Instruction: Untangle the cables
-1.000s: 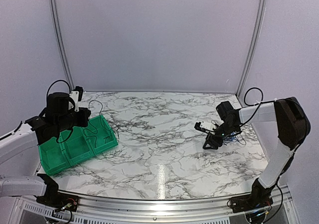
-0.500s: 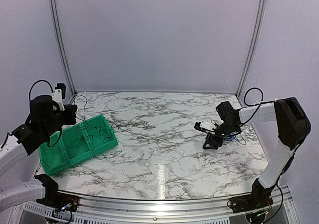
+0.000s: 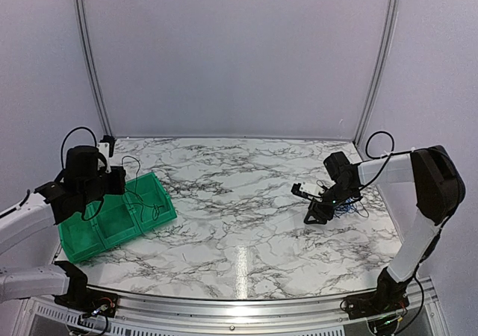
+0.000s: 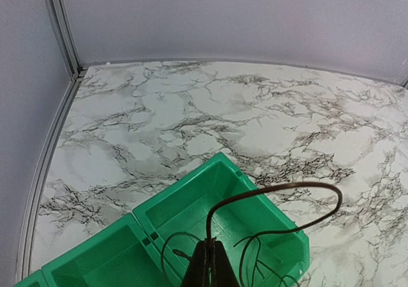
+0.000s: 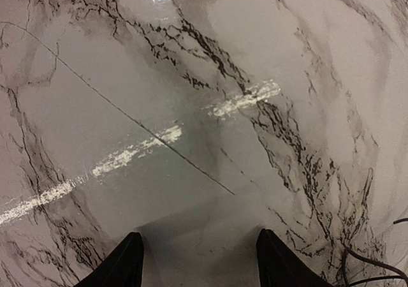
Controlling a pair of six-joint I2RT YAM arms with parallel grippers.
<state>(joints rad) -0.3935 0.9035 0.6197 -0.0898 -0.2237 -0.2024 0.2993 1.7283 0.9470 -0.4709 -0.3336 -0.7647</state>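
My left gripper [image 3: 118,181] is shut on a thin dark cable [image 4: 287,186], seen in the wrist view pinched at the fingertips [image 4: 208,261]. The cable arches up and right, then trails down into the end compartment of a green bin [image 4: 220,159]. More thin black wires [image 4: 255,252] lie in that compartment. In the top view the cable [image 3: 134,160] loops above the bin [image 3: 166,215]. My right gripper [image 3: 314,215] is open and empty, low over the marble at the right. A small tangle of blue and black cables [image 3: 348,206] lies just beside it; wire ends [image 5: 382,264] show at the right wrist view's corner.
The green bin has three compartments and sits at the table's left front. Marble tabletop with metal corner posts [image 3: 88,60] and walls at the back and sides. A thin straight line [image 5: 140,131] crosses the marble ahead of the right fingers.
My left arm swung out to the left away from the bin, then came back right over it, still holding the cable. The right arm has not moved.
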